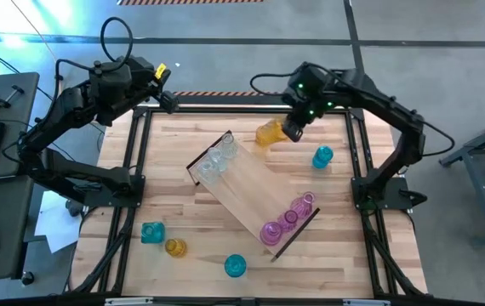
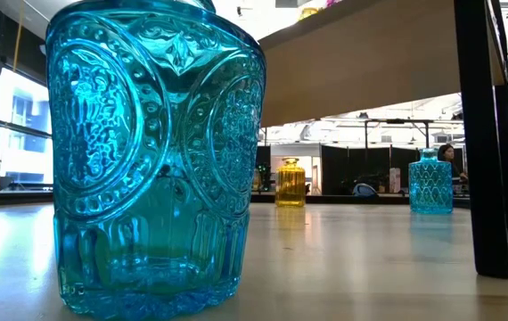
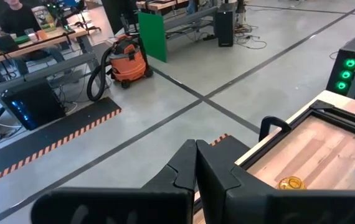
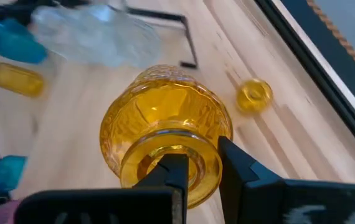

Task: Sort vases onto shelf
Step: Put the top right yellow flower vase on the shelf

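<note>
Your right gripper (image 4: pixel 202 165) pinches the rim of an amber vase (image 4: pixel 165 134): one finger inside the neck, one outside, body hanging beyond the tips. It's above the table's far side, just off the shelf (image 1: pixel 255 191) end w/ the clear vases (image 1: pixel 217 157). Pink vases (image 1: pixel 287 217) sit at the opposite end. Your left gripper (image 3: pixel 196 171) is closed, empty, parked past the far-left table corner.

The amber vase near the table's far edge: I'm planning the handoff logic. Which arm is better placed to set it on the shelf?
Right. The right gripper is already shut on the amber vase by its neck, close to the shelf. The left gripper is shut and empty, parked off the far left corner.
</note>
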### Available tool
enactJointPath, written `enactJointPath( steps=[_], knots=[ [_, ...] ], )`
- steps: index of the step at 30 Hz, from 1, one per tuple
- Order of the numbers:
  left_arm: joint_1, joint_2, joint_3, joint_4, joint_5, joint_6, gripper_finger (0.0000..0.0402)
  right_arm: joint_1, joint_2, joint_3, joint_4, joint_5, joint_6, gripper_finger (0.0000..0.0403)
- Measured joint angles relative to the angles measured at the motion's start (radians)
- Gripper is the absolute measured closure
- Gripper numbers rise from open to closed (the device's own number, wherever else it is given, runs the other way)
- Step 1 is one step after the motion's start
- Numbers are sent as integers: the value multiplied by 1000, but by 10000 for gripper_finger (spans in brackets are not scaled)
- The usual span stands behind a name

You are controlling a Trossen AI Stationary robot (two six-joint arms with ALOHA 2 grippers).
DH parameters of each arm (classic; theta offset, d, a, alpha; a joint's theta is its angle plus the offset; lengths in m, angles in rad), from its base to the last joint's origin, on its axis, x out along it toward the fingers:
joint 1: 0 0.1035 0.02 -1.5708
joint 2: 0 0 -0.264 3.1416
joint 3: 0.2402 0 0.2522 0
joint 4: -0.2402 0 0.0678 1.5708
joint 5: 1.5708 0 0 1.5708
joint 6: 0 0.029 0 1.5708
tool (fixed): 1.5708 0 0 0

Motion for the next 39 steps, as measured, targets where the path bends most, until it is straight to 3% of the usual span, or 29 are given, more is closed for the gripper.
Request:
enactJointPath(
  steps=[3,8,18,23,25,31,39],
  knots=[
    [0,0,0,-1,46,0,401,36,3,47,0,0,17,376],
    [-1,6,0,3,230,27,401,90,36,94,27,-24,18,376],
    [-40,73,0,-10,248,-54,401,126,128,99,78,-164,-15,375],
    [-60,103,0,-37,345,-7,401,143,130,99,78,-173,-62,375],
    [-76,114,0,-42,390,-62,401,155,130,99,77,-173,-84,375],
    [-180,130,0,-40,458,-148,401,196,130,99,77,-124,-141,375],
    [-379,180,0,-50,411,5,401,205,131,99,77,-108,-158,375]
  ],
)
